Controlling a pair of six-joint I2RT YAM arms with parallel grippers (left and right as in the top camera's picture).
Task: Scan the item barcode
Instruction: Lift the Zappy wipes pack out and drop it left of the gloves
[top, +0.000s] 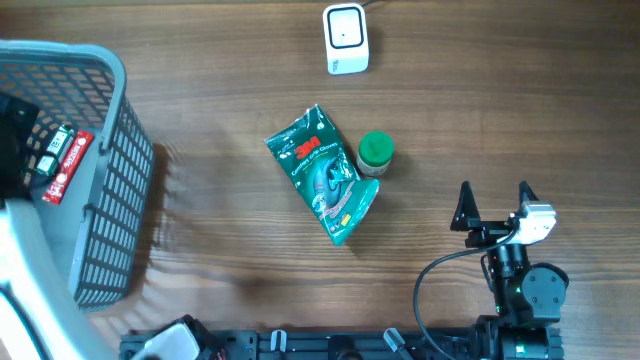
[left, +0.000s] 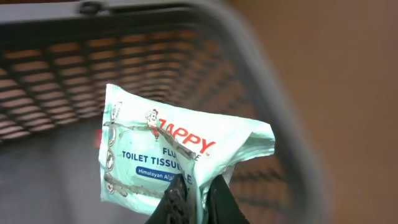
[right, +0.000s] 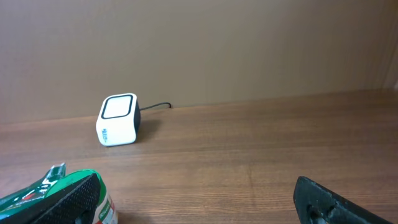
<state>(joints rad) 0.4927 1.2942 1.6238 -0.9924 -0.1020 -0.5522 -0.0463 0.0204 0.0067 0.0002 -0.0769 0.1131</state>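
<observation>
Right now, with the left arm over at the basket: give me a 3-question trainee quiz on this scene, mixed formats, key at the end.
1. True or false: the right gripper holds the green 3M pack.
2. Fill in: the green-lidded jar stands right beside the ___.
3. The left gripper is shut on which item?
A) green 3M pack
B) Zappy toilet tissue pack
C) green-lidded jar

Key
1. False: its jaws are open and well apart from the pack.
2. green 3M pack
3. B
</observation>
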